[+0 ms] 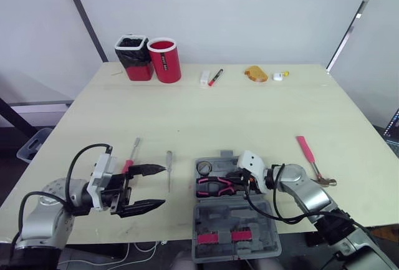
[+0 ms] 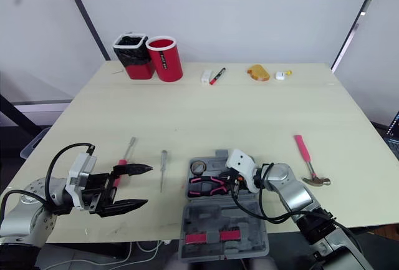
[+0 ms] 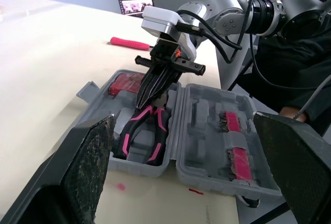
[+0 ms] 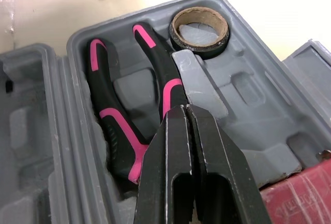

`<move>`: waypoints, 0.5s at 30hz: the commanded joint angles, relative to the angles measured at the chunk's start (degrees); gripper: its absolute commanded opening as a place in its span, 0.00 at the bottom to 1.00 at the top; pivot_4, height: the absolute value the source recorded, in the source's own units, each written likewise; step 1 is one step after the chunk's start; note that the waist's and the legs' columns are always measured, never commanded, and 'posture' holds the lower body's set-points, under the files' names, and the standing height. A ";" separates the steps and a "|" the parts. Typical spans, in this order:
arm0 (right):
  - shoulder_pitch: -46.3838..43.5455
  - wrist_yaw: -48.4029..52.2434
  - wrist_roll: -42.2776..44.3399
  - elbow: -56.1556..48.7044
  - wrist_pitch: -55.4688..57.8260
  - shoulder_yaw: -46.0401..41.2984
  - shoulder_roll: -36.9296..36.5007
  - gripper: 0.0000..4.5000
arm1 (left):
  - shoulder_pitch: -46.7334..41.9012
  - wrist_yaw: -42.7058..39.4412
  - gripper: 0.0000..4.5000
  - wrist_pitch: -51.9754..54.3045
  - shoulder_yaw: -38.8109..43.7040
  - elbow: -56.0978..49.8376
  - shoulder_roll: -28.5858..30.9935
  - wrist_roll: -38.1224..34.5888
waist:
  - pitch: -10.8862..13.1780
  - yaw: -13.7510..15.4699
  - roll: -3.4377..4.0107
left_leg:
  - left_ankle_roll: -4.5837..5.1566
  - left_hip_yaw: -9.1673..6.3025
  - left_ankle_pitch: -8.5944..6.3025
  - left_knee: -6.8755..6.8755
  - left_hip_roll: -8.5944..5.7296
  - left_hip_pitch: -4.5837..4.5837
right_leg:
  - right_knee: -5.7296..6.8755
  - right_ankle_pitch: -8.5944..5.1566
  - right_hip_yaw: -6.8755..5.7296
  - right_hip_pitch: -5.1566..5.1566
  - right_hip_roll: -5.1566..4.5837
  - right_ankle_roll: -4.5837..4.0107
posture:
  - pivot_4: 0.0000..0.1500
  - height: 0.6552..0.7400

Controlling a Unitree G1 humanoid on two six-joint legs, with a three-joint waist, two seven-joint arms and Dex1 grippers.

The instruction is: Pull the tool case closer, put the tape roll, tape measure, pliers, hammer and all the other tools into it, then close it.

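The grey tool case [image 1: 265,226] lay open at the lower centre of the head view, at the near edge of the table [image 1: 249,114]. Its tray half was farther up the frame and its lid half nearer the bottom. The pliers [image 1: 215,187] lay in the tray with their long axis across the frame. Their pink-and-black handles pointed toward the left and the head end lay under the right gripper [image 4: 186,109]. That gripper's fingers were pressed together with nothing between them, the tips just above the pliers. The tape roll [image 4: 199,26] sat flat in a round recess at the tray's upper-left corner.

The hammer [image 1: 307,150] lay on the table at right, well apart from the case. Its pink handle ran from upper left down to the head at lower right. Two screwdrivers [image 1: 169,169] lay left of the case, their shafts running up and down the frame.

The left gripper [image 1: 163,186] hovered at lower left with its fingers spread wide, pointing toward the case.

The lid held pink bit holders, and the dark strip on the red cup [image 1: 165,60] was too small to read. A black bin [image 1: 133,57] touched the cup in the upper left, and a marker [image 1: 215,77] lay to their right. The tabletop was pale wood against a white wall [image 1: 237,8].
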 commanded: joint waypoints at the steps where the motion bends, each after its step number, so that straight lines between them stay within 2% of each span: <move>1: 1.42 -1.04 -5.63 7.61 3.02 4.98 -0.05 0.01 | -0.25 0.34 1.00 0.00 0.99 -1.71 -0.02 0.25 | -0.17 -0.03 0.01 | 0.00 0.02 0.00 -0.03 0.02 0.25 | 0.05 -0.02 0.06 0.12 0.00 -0.03 | 1.00 1.00; 7: 2.41 -2.68 -10.08 17.23 1.80 8.32 1.82 0.01 | -0.22 1.32 1.00 0.26 0.66 -1.65 0.02 1.45 | -0.93 -0.20 -0.27 | -0.02 0.00 -0.01 -0.08 0.16 0.94 | 0.30 -0.16 0.18 0.50 0.06 -0.20 | 1.00 1.00; 8: 2.56 -2.59 -10.43 17.93 1.70 8.69 1.93 0.01 | -0.13 1.30 1.00 -0.11 0.49 -1.60 0.00 1.96 | -1.12 -0.20 -0.27 | -0.03 0.03 -0.02 -0.25 0.20 1.50 | 0.29 -0.24 0.24 0.91 0.03 -0.23 | 1.00 1.00; 9: 2.73 -2.55 -10.74 18.40 1.45 8.82 2.07 0.01 | -0.06 1.60 1.00 -0.13 0.46 -1.68 -0.19 2.18 | -1.41 -0.21 -0.20 | -0.05 0.04 -0.03 -0.33 0.23 1.67 | 0.28 -0.36 0.27 0.99 0.01 -0.13 | 1.00 1.00; 12: 3.22 -2.69 -9.52 17.93 0.78 7.07 2.88 0.01 | 0.28 2.87 1.00 0.63 0.33 -2.38 -0.80 2.54 | -1.70 -0.20 0.08 | -0.06 0.02 -0.03 -0.54 0.32 1.85 | 0.30 -0.39 0.34 1.00 -0.02 -0.15 | 1.00 1.00; 15: 3.61 -3.35 -4.99 13.08 -3.73 1.36 3.67 0.01 | 1.16 5.42 1.00 2.02 0.68 -3.06 -1.39 2.66 | -1.78 -0.18 0.15 | -0.05 0.03 -0.03 -0.70 0.31 1.93 | 0.30 -0.41 0.40 0.98 -0.01 -0.24 | 1.00 1.00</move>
